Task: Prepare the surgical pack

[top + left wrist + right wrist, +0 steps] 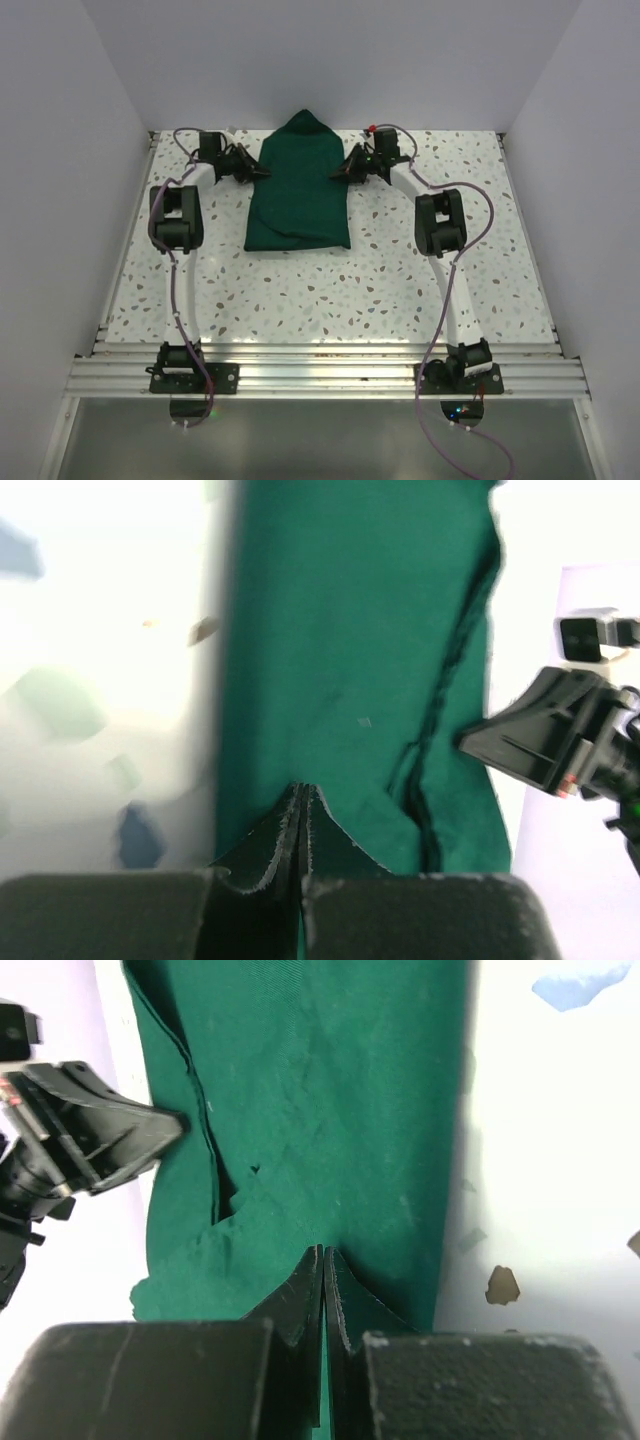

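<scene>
My arms reach toward 12 o'clock, left end effector point(265, 171) and right end effector point(338, 172) pinching the 9 and 3 o'clock edges of the surgical pack point(300, 198).

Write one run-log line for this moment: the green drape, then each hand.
green drape: on table, far end bunched | left hand: shut on its left edge | right hand: shut on its right edge

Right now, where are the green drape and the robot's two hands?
green drape point(300, 200), top view, middle of the cloth.
left hand point(301, 790), left wrist view, between its shut fingertips.
right hand point(322, 1252), right wrist view, between its shut fingertips.
</scene>
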